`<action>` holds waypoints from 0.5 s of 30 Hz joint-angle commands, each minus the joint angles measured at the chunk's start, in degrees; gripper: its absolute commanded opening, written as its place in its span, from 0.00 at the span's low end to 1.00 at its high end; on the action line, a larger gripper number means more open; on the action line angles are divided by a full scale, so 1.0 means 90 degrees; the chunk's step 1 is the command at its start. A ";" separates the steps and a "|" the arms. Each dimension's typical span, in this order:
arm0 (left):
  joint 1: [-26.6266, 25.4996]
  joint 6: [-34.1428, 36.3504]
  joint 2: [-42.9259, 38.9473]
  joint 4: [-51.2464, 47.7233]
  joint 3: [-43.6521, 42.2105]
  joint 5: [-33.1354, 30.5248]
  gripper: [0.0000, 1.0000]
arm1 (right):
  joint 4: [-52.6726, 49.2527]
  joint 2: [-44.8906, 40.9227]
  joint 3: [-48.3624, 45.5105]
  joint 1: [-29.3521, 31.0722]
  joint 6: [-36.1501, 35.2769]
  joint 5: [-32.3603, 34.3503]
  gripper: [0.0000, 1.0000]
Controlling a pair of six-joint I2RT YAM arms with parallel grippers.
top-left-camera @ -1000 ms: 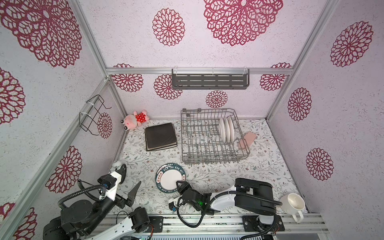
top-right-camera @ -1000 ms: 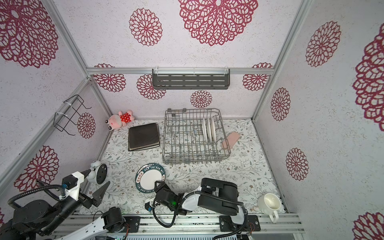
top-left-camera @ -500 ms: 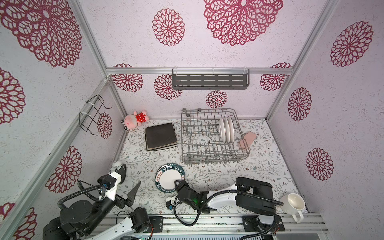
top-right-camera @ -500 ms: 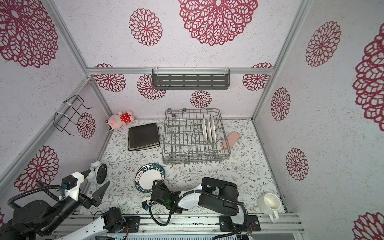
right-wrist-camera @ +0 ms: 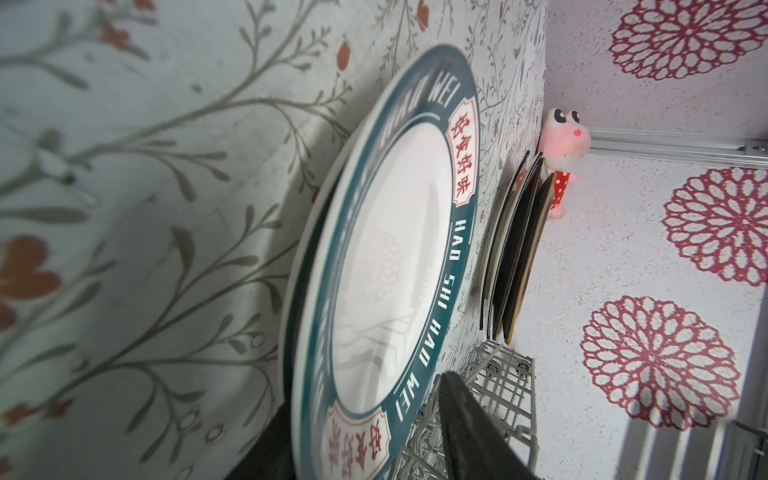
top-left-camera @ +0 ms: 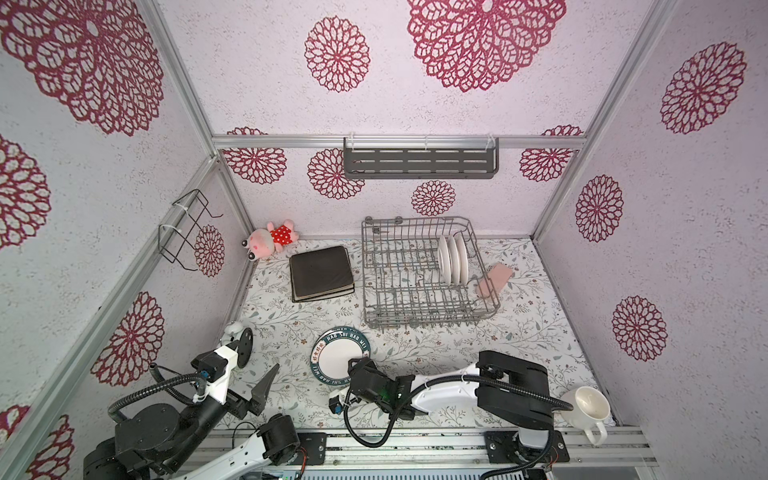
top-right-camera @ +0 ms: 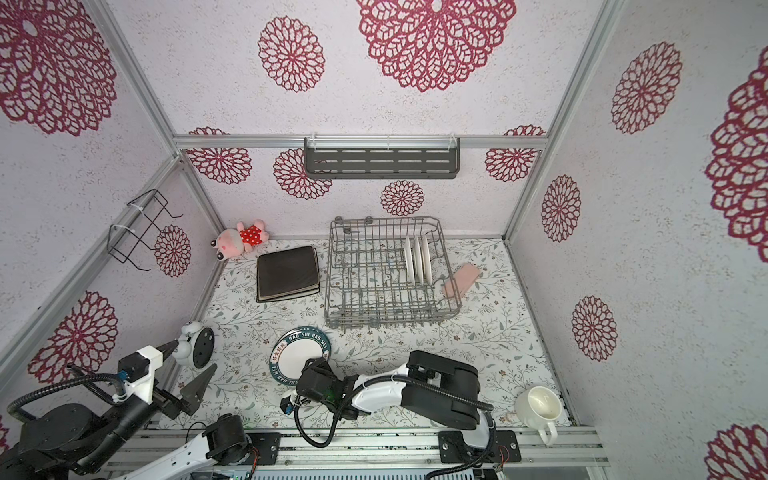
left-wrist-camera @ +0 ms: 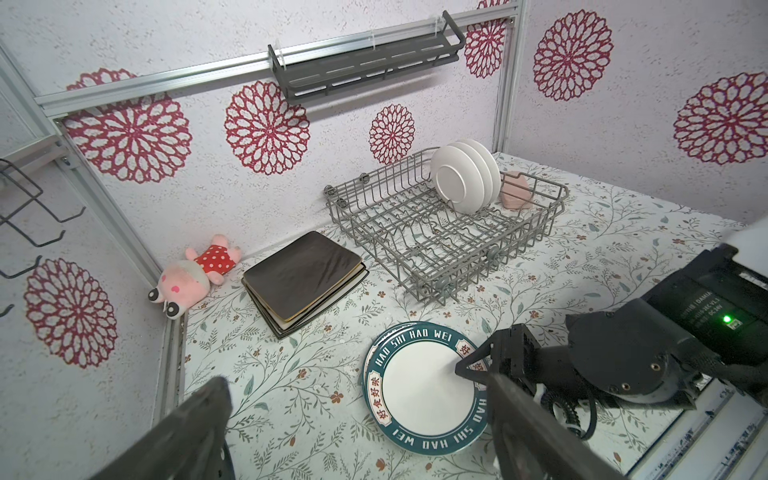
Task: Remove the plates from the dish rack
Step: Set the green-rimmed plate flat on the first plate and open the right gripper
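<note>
Floral-print tabletop (top-left-camera: 457, 345), flowered walls (top-left-camera: 249, 83); left end effector (top-right-camera: 194, 354) gapes empty, right end effector (top-left-camera: 356, 365) part-open astride round plate (top-left-camera: 336, 353).

Floral-print tabletop (top-left-camera: 436, 345). On it we noted a grey wire dish rack (top-left-camera: 432, 318) towards the back and a stack of dark square plates (top-left-camera: 321, 272) just to its left. A teal-rimmed round plate (top-left-camera: 338, 353) lay in front. A pink plush toy (top-left-camera: 270, 240) sat in the back-left corner, a small alarm clock (top-left-camera: 241, 343) by the left wall, a white mug (top-left-camera: 589, 405) front right. A pink block (top-left-camera: 496, 275) was against the rack's right side.
</note>
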 commanded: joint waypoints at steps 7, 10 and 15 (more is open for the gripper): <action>-0.0048 0.0064 -0.0109 0.0018 -0.0048 0.0091 0.97 | -0.0970 -0.0331 0.0282 -0.0099 0.0403 -0.0306 0.54; -0.0046 0.0057 -0.0129 0.0017 -0.0026 0.0091 0.97 | -0.1064 -0.0385 0.0350 -0.0123 0.0383 -0.0385 0.56; -0.0038 0.0062 -0.0146 0.0017 -0.0026 0.0095 0.97 | -0.1265 -0.0477 0.0502 -0.0152 0.0409 -0.0426 0.59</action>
